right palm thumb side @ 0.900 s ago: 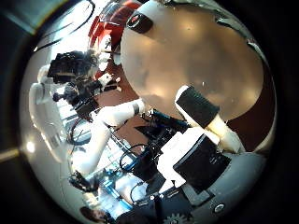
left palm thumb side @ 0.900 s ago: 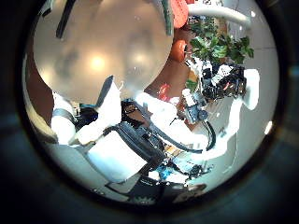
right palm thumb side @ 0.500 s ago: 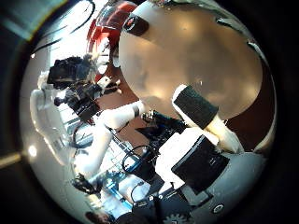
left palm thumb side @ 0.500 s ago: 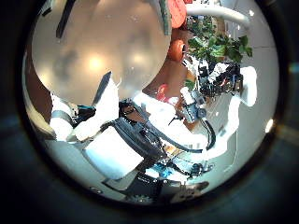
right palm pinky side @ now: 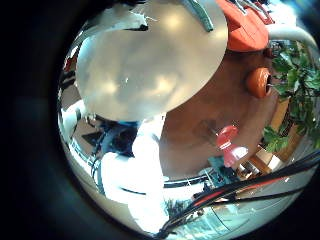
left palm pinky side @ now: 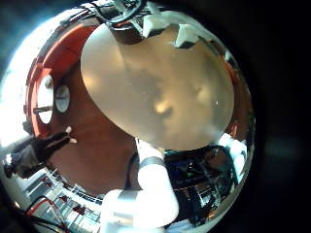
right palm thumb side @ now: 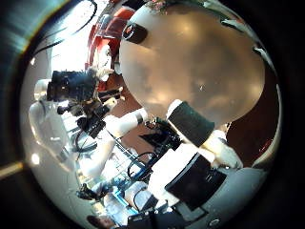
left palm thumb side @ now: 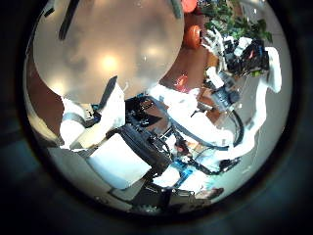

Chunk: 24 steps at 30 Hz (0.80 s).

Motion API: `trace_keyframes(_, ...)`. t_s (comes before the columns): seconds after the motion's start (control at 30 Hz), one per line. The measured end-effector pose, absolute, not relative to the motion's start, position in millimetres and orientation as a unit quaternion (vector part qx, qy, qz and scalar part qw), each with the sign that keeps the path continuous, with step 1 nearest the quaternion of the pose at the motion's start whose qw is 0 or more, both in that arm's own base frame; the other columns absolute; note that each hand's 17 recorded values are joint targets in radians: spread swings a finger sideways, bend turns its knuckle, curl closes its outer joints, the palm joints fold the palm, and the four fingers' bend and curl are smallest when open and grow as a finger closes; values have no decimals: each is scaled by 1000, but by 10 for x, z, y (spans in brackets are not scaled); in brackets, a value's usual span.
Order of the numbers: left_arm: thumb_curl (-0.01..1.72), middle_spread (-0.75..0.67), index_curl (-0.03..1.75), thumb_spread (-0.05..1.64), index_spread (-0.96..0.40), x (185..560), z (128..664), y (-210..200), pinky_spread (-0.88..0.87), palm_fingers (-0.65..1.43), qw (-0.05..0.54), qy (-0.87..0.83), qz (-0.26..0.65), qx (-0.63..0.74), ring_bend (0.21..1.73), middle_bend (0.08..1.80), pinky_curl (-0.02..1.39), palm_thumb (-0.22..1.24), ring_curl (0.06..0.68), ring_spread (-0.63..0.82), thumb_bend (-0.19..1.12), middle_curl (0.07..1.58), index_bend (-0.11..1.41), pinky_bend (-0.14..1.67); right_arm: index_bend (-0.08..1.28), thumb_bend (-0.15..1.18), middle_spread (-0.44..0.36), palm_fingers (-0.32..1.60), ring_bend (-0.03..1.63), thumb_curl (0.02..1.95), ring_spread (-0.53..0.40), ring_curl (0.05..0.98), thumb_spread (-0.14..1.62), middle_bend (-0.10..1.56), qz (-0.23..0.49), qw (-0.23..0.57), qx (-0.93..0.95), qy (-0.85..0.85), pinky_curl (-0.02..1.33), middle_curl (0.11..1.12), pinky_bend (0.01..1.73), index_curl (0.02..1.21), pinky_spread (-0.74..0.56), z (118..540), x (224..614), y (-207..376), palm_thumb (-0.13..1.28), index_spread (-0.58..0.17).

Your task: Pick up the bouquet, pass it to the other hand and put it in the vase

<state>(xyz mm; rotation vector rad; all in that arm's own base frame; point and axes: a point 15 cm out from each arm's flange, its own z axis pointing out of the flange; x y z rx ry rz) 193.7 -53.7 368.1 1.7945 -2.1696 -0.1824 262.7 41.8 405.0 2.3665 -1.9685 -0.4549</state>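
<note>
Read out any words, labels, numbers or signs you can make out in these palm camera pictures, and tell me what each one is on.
None can be read in any of the four views.
Round pale tabletop: bare, no print.
Orange pot by the leafy plants: no label shows.
Black and white robot hand: any markings on it are too small to make out.

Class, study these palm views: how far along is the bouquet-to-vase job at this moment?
Done: nothing that shows. No bouquet appears on the round table or in any view. In hand: nothing visibly held; one robot hand hangs beside the table, not over it. Left: the pick-up, the handover and placing in the vase, which I cannot pick out either.
</note>
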Motion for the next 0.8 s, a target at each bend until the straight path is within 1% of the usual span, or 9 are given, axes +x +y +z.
trace_keyframes(0.13,367,271,473,1113,-97,1961,3710,-607,486,220,152,-775,-65,610,478,171,301,473,183,464,-28,305,220,197,173,-25,-32,287,767,362,-47,306,1185,386,-148,0,721,-677,81,429,919,319,118,4141,3082,-17,480,-264)
trace_keyframes(0.27,358,277,474,1122,-95,1929,3691,-608,488,215,151,-783,-73,599,469,173,305,447,183,469,-25,300,223,196,181,-22,-12,254,733,364,-22,293,1166,401,-150,-6,709,-689,66,432,886,330,149,4168,3718,-243,477,-229)
trace_keyframes(0.33,355,281,474,1129,-94,1892,3649,-595,493,214,150,-788,-83,591,464,175,307,435,183,473,-25,299,225,194,196,-21,-3,240,712,365,-16,287,1161,395,-152,-5,702,-696,60,429,865,340,166,4110,3961,-338,477,-218)
trace_keyframes(0.43,349,283,474,1133,-94,1843,3581,-542,495,212,147,-792,-94,585,462,177,306,424,184,476,-24,298,227,189,199,-17,5,273,715,371,-10,283,1158,398,-165,3,684,-710,48,427,830,351,177,3913,4218,-440,486,-211)
trace_keyframes(0.5,348,283,474,1137,-93,1814,3539,-533,495,211,149,-792,-95,585,461,175,306,417,185,482,-23,297,228,190,198,-15,8,294,728,377,-13,284,1157,396,-153,-8,677,-720,41,426,805,359,185,3828,4388,-492,500,-211)
trace_keyframes(0.57,347,283,474,1139,-93,1793,3487,-534,496,211,152,-792,-97,584,460,176,305,415,187,485,-22,296,229,190,196,-17,7,301,733,383,-16,288,1154,403,-142,-18,670,-729,35,430,781,368,186,3656,4608,-559,508,-211)
trace_keyframes(0.63,344,283,474,1142,-93,1773,3459,-520,496,210,153,-794,-99,580,460,174,305,409,188,487,-22,294,230,190,196,-19,7,301,734,386,-15,290,1153,406,-154,-10,665,-731,30,432,750,376,184,3423,4714,-567,510,-211)
trace_keyframes(0.7,343,283,473,1144,-93,1775,3444,-488,496,210,154,-794,-100,579,460,175,305,408,189,488,-21,293,230,191,212,-20,10,309,728,391,-15,289,1151,408,-159,-5,664,-730,24,433,714,387,188,3299,4772,-536,510,-212)
trace_keyframes(0.8,341,283,473,1146,-93,1844,3448,-460,496,210,155,-789,-94,587,459,175,305,407,191,489,-20,291,231,191,272,-29,9,322,673,388,-7,274,1161,409,-147,-14,661,-736,19,434,669,409,203,3110,4975,-573,478,-224)
